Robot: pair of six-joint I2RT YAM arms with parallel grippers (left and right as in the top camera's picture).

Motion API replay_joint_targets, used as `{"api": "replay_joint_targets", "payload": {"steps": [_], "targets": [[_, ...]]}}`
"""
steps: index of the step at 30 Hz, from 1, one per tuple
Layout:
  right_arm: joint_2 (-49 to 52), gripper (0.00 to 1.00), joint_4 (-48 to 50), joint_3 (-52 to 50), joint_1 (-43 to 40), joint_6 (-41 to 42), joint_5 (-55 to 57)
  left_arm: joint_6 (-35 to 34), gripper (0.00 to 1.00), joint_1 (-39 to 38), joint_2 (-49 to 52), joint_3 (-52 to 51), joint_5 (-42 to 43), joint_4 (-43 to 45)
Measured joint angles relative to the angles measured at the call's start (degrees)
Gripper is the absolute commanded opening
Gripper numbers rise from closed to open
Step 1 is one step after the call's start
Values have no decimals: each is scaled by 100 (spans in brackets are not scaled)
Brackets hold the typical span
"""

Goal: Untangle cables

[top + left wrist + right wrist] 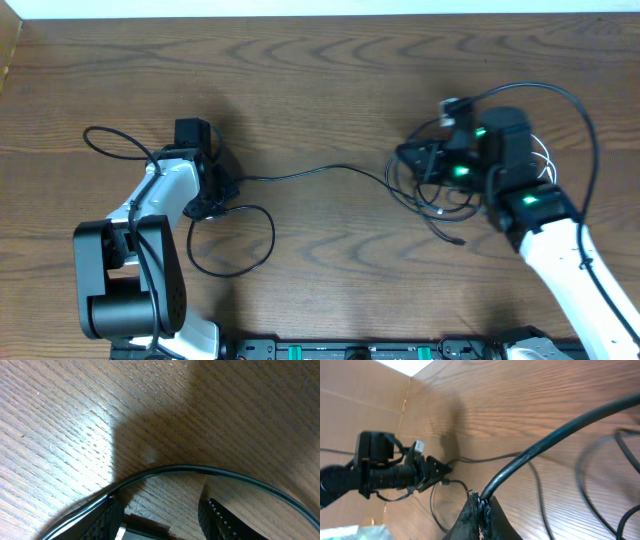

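Cables (330, 168) sprawl across a brown wooden table (320, 60), seen from above. At far left, one black strand curls into a small loop (100, 132) near the left gripper (215, 188), and a wider loop (271, 235) lies just below it. The left gripper's fingers (102, 520) stand partly apart, clamping nothing. A black cable (200, 470) arches over the gap and touches one fingertip. A single black line runs rightward across mid-table to a tangled knot (440, 195) at the right gripper (481, 504). Its jaws are pressed shut on a black cable that rises toward the upper right. A thin white cord (543, 155) shows just beside the right wrist.
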Motion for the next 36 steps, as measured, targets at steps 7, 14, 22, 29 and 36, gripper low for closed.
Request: {"api": "replay_joint_targets", "payload": {"steps": [7, 14, 22, 29, 36], "targets": [[7, 1, -822, 0, -1311, -538, -883, 0, 54, 0, 0, 0, 0, 0], [131, 1, -1233, -144, -1954, -1045, -942, 0, 54, 0, 0, 0, -4, 0], [916, 1, -903, -496, -1547, -1255, -905, -140, 54, 127, 0, 0, -221, -151], [1641, 37, -551, -505, -682, -1303, -168, -278, 54, 407, 0, 0, -269, -195], [1694, 83, -1908, 544, -302, -1517, 656, -286, 54, 407, 0, 0, -278, -192]]}}
